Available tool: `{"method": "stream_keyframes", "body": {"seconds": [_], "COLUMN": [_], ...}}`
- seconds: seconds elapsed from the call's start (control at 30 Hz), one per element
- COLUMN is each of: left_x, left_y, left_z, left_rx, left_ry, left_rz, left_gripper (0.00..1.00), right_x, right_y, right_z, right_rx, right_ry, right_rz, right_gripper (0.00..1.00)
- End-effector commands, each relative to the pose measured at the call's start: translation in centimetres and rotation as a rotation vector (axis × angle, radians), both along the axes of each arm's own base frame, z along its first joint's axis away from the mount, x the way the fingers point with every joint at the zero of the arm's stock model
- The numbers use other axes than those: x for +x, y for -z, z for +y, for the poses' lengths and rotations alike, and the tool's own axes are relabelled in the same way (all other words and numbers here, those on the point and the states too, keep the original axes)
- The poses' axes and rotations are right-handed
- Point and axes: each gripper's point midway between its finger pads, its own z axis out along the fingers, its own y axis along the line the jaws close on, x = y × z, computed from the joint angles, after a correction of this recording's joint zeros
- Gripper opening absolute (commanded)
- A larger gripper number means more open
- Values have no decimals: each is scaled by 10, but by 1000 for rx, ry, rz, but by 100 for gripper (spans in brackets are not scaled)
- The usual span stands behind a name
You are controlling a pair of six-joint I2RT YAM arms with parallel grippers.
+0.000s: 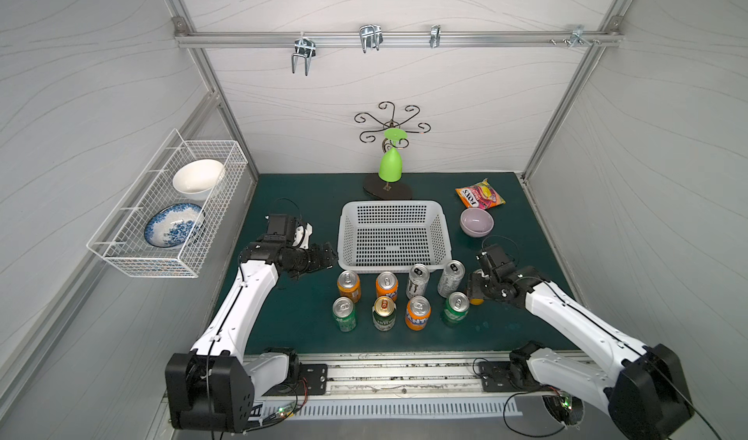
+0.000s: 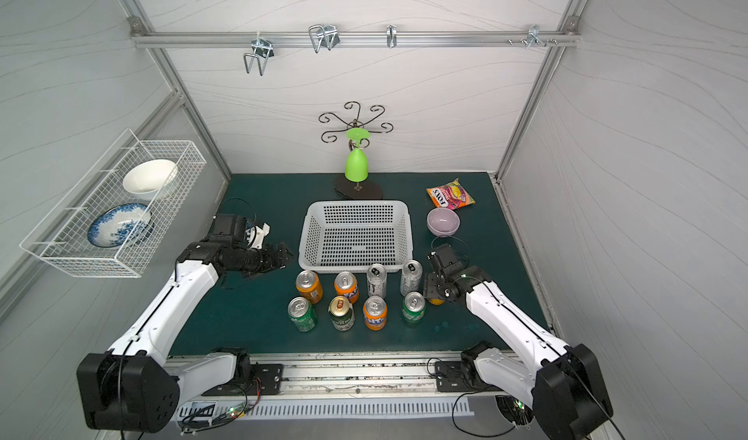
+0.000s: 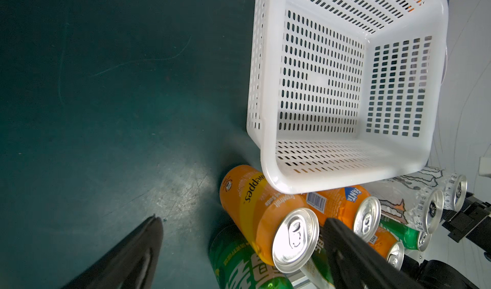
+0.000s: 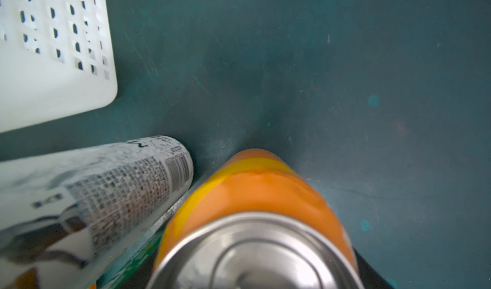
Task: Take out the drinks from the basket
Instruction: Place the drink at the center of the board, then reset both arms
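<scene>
- Basket (image 1: 394,209) sits mid-table, empty in both top views; perforated floor bare.
- Eight cans stand upright in two rows at the basket's 6 o'clock: orange cans (image 1: 349,285), (image 1: 386,286), (image 1: 417,312); green cans (image 1: 344,314), (image 1: 456,308); gold-topped dark green can (image 1: 383,313); slim silver cans (image 1: 417,281), (image 1: 451,278).
- Ninth drink: orange-yellow can (image 4: 255,208) sits between the jaws of the right tool (image 1: 475,292), at 3 o'clock of the rows, just beside the right-hand green can. Jaws partly closed around it; looks gripped, and its base appears at or near the table.
- Left tool (image 1: 324,257) has its jaws wide apart, empty, hovering at 9 o'clock of the basket's near corner, above the table.
- Judged step: set down the last can. Task nearly done.
- To do it well: confirm the base is flat on the table before parting the jaws; the can looks dented, so it may rock.
- Release slowly and evenly; the slim silver can (image 4: 106,184) is close beside it, and a jaw swinging wide could clip it or the green can.
- Retreat straight up first, then back toward 5 o'clock, away from the rows.
- Left arm should hold clear; its nearest orange can (image 3: 268,221) is right by one of its fingers (image 3: 353,250).
</scene>
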Motion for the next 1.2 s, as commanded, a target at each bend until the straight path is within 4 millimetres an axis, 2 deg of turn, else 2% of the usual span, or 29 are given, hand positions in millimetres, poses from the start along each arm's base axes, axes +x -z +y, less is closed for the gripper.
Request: {"method": "stream_keyframes", "body": {"seconds": [0.0,0.33,0.57,0.77,0.87,1.03,1.17], "left_x": [13,13,15,18,21,33,42], "left_y": [-19,-18,-18,-32,-46,-77,-96], "left_z": [-1,0,1,5,11,29,49], "left_rx": [-4,-2,2,13,29,73,113], "left_ry": [14,13,6,-31,-68,-190,-319], "left_rz": [-73,-68,-69,-123,-174,-306,-418], "left_gripper": [98,98,98,98,98,98,98], "right_x": [8,6,6,12,22,50,73], "right_y": [-12,-25,-53,-94,-124,-169,-191], "right_z": [2,0,-6,-9,-16,-37,-50], "right_rx": [23,16,5,-5,-46,-85,-24], "right_ry": [6,-18,-32,-62,-70,-27,29], "right_rz": [-53,-84,-149,-251,-331,-463,-551], "right_gripper": [72,85,92,99,99,99,99]}}
